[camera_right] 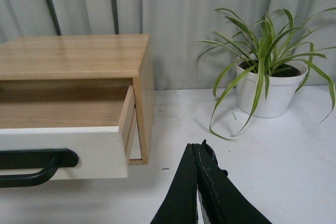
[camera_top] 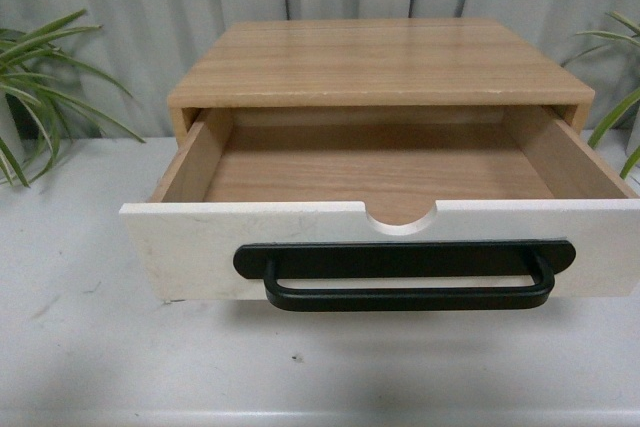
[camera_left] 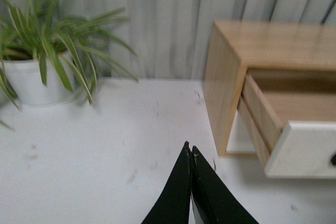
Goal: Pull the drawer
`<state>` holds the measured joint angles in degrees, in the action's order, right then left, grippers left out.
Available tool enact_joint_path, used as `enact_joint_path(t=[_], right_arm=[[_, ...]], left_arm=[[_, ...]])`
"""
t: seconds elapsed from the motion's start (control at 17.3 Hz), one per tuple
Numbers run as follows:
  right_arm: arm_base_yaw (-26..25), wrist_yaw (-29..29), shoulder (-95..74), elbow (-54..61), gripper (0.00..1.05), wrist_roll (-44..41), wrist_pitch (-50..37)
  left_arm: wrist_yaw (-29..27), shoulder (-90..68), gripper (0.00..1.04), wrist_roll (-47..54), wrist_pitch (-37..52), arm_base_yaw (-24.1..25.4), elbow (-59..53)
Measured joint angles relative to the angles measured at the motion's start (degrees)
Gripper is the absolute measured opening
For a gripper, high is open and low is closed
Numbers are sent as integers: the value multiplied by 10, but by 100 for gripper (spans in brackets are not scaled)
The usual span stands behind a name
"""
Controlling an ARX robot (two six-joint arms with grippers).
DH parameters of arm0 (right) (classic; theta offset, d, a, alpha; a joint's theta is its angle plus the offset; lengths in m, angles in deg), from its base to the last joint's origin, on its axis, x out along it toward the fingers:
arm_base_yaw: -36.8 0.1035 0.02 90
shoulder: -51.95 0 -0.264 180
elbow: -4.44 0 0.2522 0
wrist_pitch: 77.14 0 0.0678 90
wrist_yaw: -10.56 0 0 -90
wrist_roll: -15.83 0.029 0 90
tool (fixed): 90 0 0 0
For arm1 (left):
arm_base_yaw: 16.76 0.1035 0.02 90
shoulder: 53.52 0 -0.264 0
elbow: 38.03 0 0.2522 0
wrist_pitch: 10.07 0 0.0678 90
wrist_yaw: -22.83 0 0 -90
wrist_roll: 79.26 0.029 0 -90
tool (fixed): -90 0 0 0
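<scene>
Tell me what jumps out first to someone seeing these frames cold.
The drawer at centre front stands pulled well out of its wooden cabinet, showing a bare wood floor inside, with the black handle across its white front. A leafy potted plant sits on the white table to the cabinet's right, another plant to its left. Neither tool touches anything: the left tool and right tool are shut, over the table off to either side.

The wide white-fronted wooden drawer [camera_top: 380, 182] juts toward six o'clock from the light wooden cabinet [camera_top: 375, 62]. Potted green plants stand at nine [camera_top: 35, 87] and three o'clock [camera_top: 620, 97].
</scene>
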<state>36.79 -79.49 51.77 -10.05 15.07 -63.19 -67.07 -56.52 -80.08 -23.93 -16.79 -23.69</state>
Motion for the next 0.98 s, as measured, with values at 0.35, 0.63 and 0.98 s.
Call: enact_joint_path(t=[0.35, 0.63, 0.98], right_arm=[[0, 0, 0, 0, 2, 0, 0], [0, 0, 0, 0, 3, 0, 0], [0, 0, 0, 0, 52, 0, 0]], left_arm=[[-2, 25, 2, 0, -2, 0, 0], [-1, 25, 3, 0, -1, 0, 0], [-1, 25, 54, 0, -1, 0, 0]])
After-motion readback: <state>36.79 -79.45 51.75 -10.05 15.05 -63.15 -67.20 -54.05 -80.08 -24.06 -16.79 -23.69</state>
